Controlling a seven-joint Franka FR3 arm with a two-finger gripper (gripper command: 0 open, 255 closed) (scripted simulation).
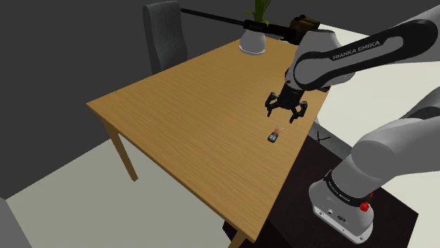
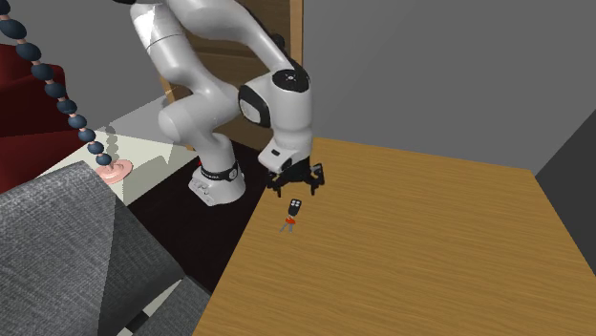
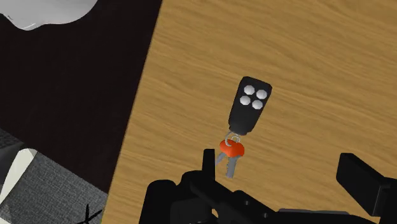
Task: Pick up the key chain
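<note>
Just under the spread, empty tool [image 1: 285, 115], the key chain [image 1: 273, 136] flat on the table [image 1: 176, 120].

White Franka arm [image 1: 395, 148] — dark joints, FRANKA EMIKA lettering [image 1: 356, 51], red base button [image 1: 364, 206] — all-black gripper [image 1: 284, 115]

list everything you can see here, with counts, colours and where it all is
key chain: 1, black fob with four white buttons plus an orange-headed key, flat on the table near the edge on the stand's side
table: 1, wood brown, middle of the shoulder view
plant pot: 1, white with green leaves, table's far corner
chair: 1, grey, behind the table's far edge
upholstered seat: 1, grey, second exterior view's lower left
bead string: 1, dark blue, second exterior view's upper left
door: 1, wood brown, behind the arm
arm: 1, white with dark joints, reaching over the table
gripper: 1, black, open, above the key chain, not touching it
</note>
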